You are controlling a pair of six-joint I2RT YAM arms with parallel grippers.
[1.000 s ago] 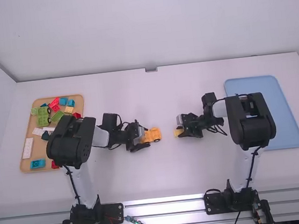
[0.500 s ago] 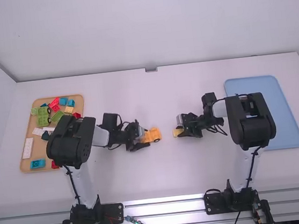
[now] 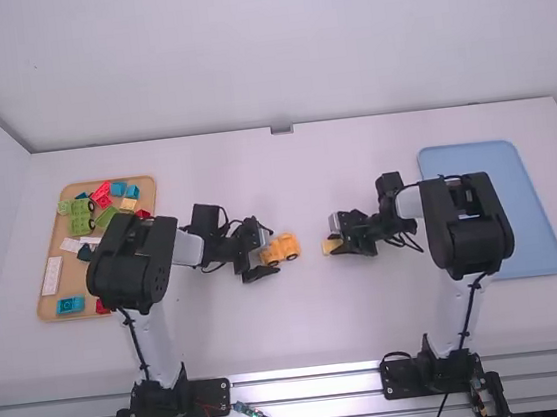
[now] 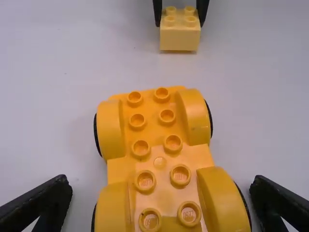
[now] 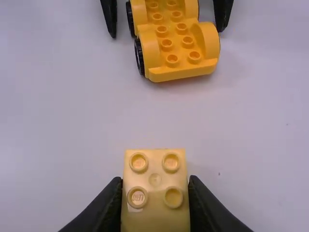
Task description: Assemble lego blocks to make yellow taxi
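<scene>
Centrally, left claw [image 3: 272, 250] wide open, wheeled orange base [image 4: 151, 125] between, right claw [image 3: 335, 245] clamping yellow block [image 5: 155, 193]

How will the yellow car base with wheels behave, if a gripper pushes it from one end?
The yellow car base would probably roll, since it has black-rimmed wheels under its rounded fenders. It should stay stiff, as it looks like moulded plastic. Tipping seems unlikely, because its body looks low and the wheels are spread to both sides.
</scene>
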